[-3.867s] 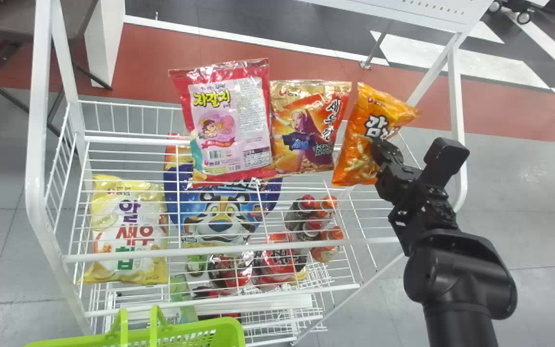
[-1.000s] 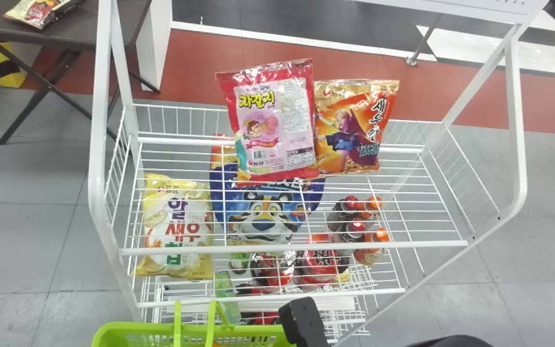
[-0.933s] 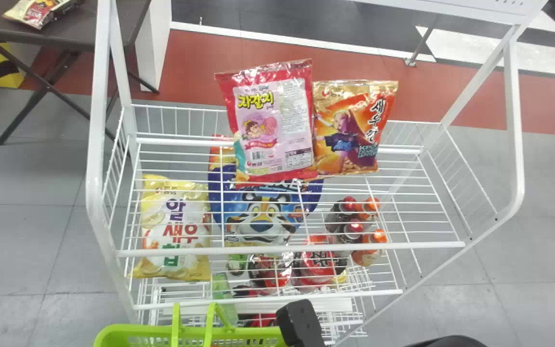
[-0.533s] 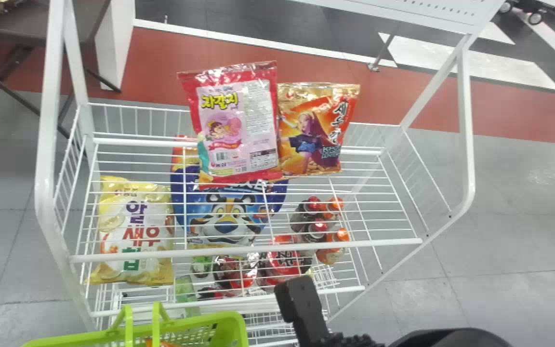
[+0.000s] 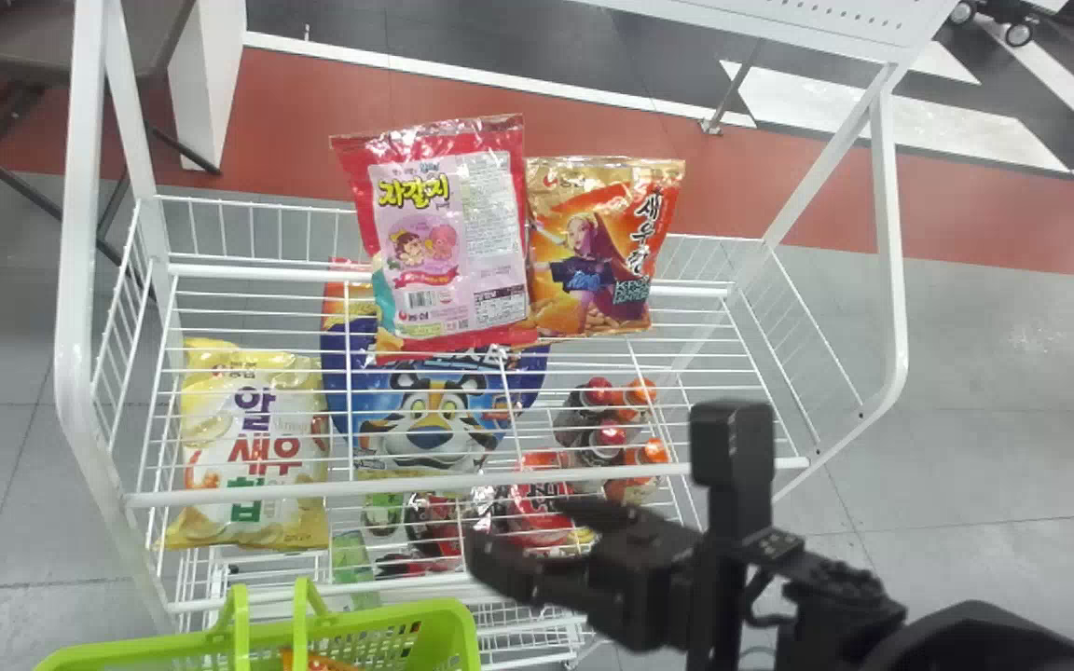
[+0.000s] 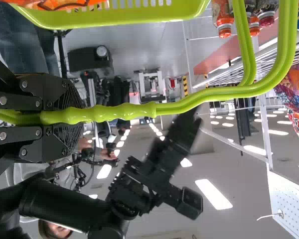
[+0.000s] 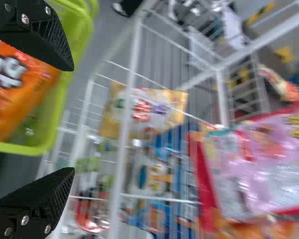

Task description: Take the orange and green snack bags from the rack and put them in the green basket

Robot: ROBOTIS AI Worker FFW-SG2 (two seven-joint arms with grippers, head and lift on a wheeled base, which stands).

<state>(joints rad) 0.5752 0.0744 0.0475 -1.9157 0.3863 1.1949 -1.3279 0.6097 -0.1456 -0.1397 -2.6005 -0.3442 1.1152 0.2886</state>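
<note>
One orange snack bag [image 7: 27,102] lies in the green basket [image 5: 388,618], whose handle [image 6: 129,110] the left gripper's [image 6: 72,117] jaws clasp. The green package [image 5: 353,566] seen through the wires of the rack [image 5: 472,482] is probably the next pick. With its jaws wide apart, the right gripper [image 5: 523,531] should come in low from the front, clear the wires and pinch softly across the narrow width. The package's long axis runs roughly front to back, near end slanting slightly right; its tilt I cannot tell.

Green basket [image 5: 462,636] in all views
</note>
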